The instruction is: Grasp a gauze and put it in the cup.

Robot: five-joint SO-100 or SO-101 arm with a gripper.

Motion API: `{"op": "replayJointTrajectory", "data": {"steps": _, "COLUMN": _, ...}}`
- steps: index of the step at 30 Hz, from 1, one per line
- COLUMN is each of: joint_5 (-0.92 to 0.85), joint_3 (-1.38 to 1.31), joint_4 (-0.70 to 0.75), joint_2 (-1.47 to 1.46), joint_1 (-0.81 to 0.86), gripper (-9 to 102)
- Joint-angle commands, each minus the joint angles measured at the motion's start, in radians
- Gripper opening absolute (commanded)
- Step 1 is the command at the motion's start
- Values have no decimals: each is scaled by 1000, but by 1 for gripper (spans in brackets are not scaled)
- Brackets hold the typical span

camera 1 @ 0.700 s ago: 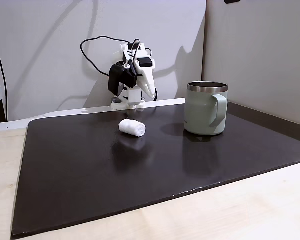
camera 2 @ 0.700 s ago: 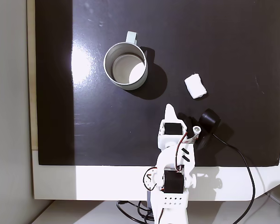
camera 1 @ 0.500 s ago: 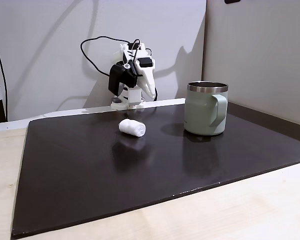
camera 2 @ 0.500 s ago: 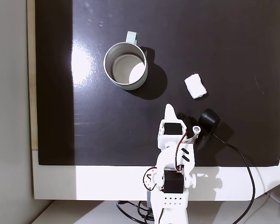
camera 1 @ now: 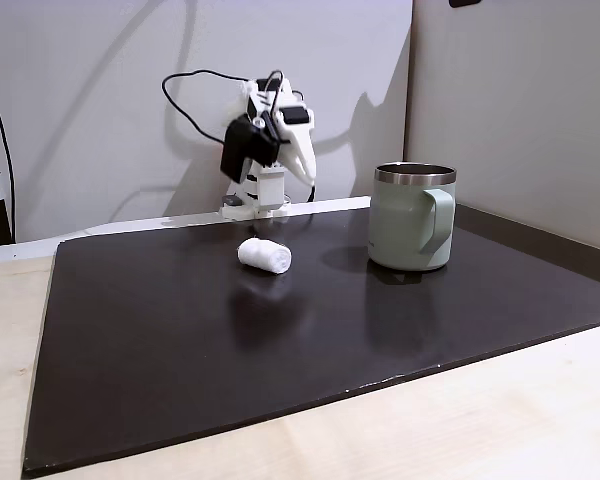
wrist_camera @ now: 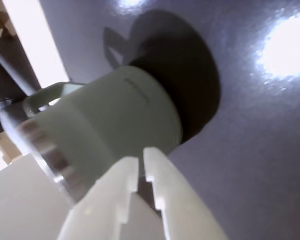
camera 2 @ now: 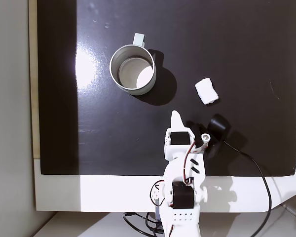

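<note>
The gripper [camera 2: 175, 116] sat low in the centre of a fixed view, jaws closed on nothing, folded near the arm's base, likely because the reach had not begun. The gauze [camera 2: 206, 91], a small white soft roll, lay on the dark mat [camera 2: 246, 59] right of centre, well apart from the green cup [camera 2: 132, 69] at upper left.

One fixed view faces the arm [camera 1: 265, 140] low across the mat, another looks straight down, the wrist view sits close.
</note>
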Motion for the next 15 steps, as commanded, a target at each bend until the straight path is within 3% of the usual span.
{"op": "replayJointTrajectory", "data": {"steps": 1, "joint_5": 2, "joint_3": -152, "joint_4": 18, "joint_2": -54, "joint_1": 20, "gripper": 0}}
{"op": "replayJointTrajectory", "data": {"steps": 15, "joint_5": 103, "joint_3": -765, "joint_4": 190, "joint_2": -561, "joint_1": 48, "gripper": 0}}
